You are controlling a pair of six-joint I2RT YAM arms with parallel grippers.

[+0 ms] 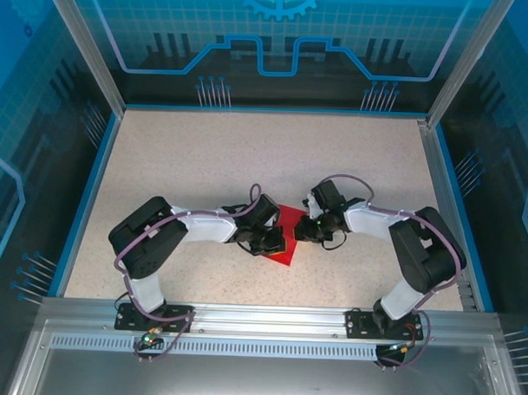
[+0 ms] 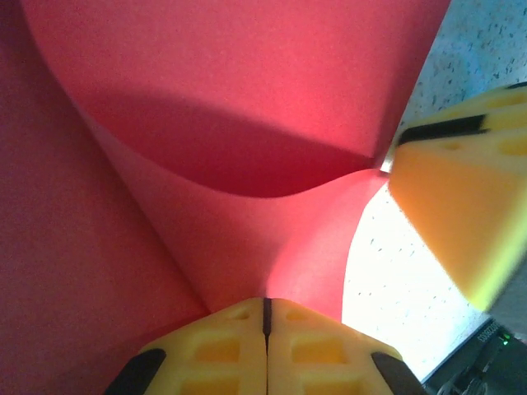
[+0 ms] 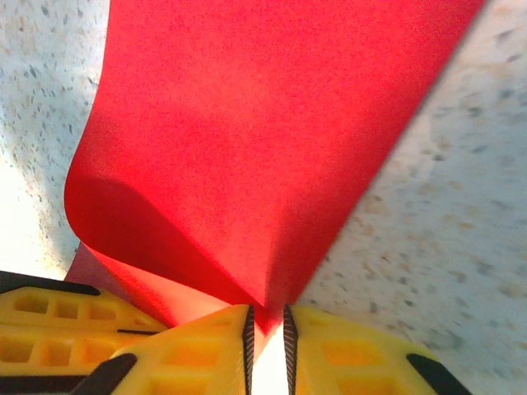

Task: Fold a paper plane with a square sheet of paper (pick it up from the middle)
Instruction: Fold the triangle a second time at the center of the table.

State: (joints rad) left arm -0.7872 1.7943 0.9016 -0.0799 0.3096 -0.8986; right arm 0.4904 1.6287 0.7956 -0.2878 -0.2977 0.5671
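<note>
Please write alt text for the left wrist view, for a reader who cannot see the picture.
The left gripper, its yellow fingers shut, pinches a sheet of red paper that curls upward in a wide fold. At the right, a yellow finger of the right gripper stands near the paper's edge, above a pale speckled table.

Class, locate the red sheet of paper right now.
In the top view the red sheet of paper lies around the middle of the table, between the right gripper and the left gripper, whose shut jaws pinch it.
</note>
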